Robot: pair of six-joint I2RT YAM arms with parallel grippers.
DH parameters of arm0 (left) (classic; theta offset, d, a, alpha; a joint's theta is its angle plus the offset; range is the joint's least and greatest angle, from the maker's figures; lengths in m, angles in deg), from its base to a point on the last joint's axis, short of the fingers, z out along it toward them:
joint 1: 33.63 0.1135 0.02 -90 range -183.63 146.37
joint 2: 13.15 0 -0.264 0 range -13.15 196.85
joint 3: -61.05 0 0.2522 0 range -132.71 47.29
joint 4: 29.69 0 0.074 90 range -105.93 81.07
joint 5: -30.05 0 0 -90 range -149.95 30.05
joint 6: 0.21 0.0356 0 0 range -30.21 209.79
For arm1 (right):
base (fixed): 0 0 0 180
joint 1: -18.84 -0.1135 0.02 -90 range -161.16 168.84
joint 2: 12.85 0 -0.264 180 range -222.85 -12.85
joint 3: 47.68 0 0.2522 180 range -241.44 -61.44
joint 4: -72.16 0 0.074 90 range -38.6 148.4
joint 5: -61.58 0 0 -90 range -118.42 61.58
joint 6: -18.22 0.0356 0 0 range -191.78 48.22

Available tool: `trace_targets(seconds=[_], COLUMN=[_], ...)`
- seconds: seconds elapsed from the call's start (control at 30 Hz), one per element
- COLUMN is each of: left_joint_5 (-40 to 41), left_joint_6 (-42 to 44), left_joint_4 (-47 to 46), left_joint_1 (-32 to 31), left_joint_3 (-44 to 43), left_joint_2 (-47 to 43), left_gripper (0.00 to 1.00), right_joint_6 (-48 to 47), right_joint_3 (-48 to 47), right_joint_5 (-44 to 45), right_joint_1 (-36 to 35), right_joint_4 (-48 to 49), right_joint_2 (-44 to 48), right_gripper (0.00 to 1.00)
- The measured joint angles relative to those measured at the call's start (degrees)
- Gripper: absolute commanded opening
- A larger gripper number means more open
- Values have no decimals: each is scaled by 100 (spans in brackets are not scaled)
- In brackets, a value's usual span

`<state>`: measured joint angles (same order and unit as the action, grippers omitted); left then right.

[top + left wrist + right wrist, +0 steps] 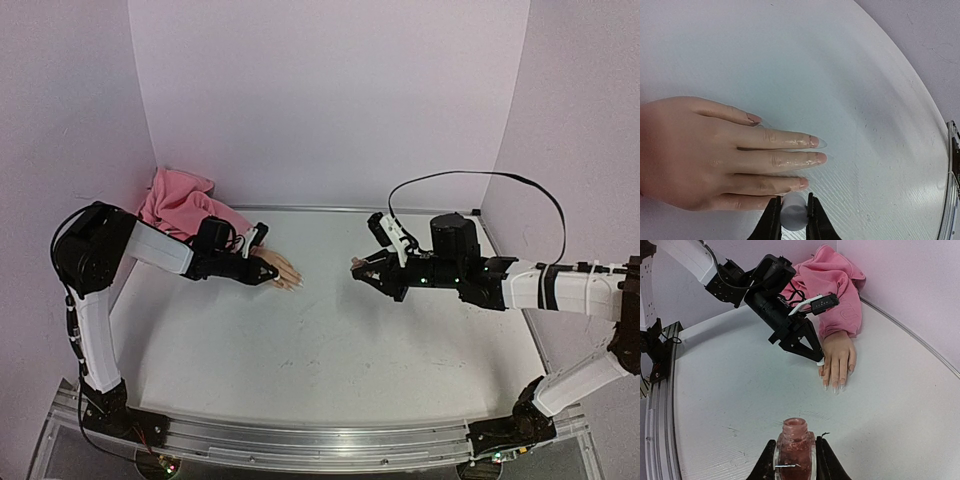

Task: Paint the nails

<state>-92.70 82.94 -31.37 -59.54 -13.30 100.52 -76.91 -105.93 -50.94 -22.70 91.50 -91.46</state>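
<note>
Clamping open polish bottle (794,432) in right gripper (795,452), white cap (793,216) in left gripper (793,204); likely mid-painting nails (820,158); next needs precise tip placement.

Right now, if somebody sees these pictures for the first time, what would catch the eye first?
First, the flesh-coloured mannequin hand with its pink sleeve, lying flat at the far left of the table. Next, the left gripper, shut on a small white cap close beside the hand's fingers. Opposite, right of the middle, the right gripper holds an uncapped pinkish polish bottle.
</note>
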Motion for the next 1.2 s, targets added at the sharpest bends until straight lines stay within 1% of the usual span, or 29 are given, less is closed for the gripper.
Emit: trace_targets(seconds=[0.13, 0.33, 0.47, 0.57, 0.7, 0.8, 0.9, 0.97, 1.07, 1.2], left_joint_5=[66, 122, 33, -96, -168, -146, -107, -68, 103, 328], left_joint_6=[-37, -284, -754, -1279, -1856, -2114, -2306, -2323, -2262, -2002], left_joint_4=[20, 94, 151, 249, 568, 940, 1440, 1733, 2304, 2931], left_joint_1=[-24, -118, -289, -413, -603, -822, -1117, -1300, -1711, -2295], left_joint_3=[236, 892, 1279, 1379, 1392, 1377, 1180, 931, 308, -627], left_joint_2=[-299, -1478, -2573, -3294, -4044, -4494, -4784, -4817, -4771, -4581], left_gripper=[0, 0, 0, 0, 0, 0, 0, 0, 0, 0], right_joint_6=[-2, 26, 129, 278, 584, 813, 1032, 1189, 1386, 1438], right_joint_3=[0, 0, 0, 0, 37, 184, 323, 393, 428, 378], right_joint_5=[0, 2, 0, -20, -83, -129, -234, -323, -415, -433], right_joint_1=[0, 0, 0, 0, 0, 0, -2, -13, -146, -584], right_joint_4=[0, -2, -2, 13, 131, 273, 415, 599, 809, 1054], right_joint_2=[0, 22, 96, 214, 376, 573, 767, 817, 811, 608], right_gripper=[0, 0, 0, 0, 0, 0, 0, 0, 0, 0])
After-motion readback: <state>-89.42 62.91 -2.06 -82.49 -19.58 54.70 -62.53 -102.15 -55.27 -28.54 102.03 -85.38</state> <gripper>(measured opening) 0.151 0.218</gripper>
